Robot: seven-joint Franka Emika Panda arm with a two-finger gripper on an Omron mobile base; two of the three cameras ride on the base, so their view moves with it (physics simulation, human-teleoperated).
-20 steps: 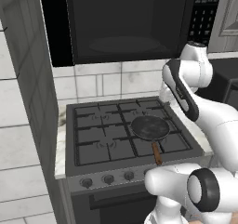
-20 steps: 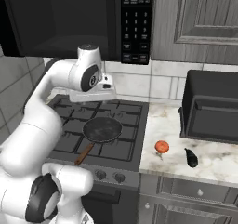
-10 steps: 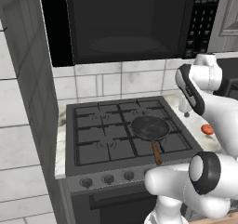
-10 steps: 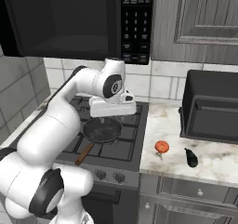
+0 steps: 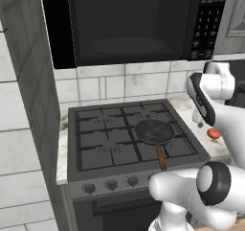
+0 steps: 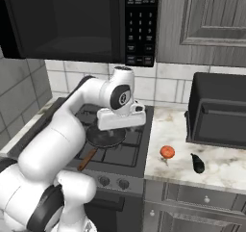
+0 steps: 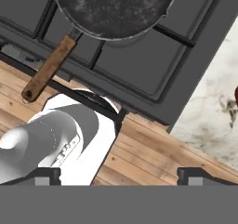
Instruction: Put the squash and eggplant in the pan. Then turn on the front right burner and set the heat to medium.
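The gripper (image 7: pixel 118 174) hangs with its jaws spread wide and nothing between them, above the right edge of the stove (image 7: pixel 139 69), with wooden floor below it in the hand view. Just beside it, the dark pan (image 5: pixel 154 131) sits on the front right burner's grate (image 5: pixel 179 146), its brown wooden handle (image 7: pixel 48 69) pointing toward the stove's front edge. On the marble counter (image 6: pixel 226 166) to the right of the stove lie the round orange-red squash (image 6: pixel 167 152) and, further right, the dark eggplant (image 6: pixel 197 163), both well apart from the pan.
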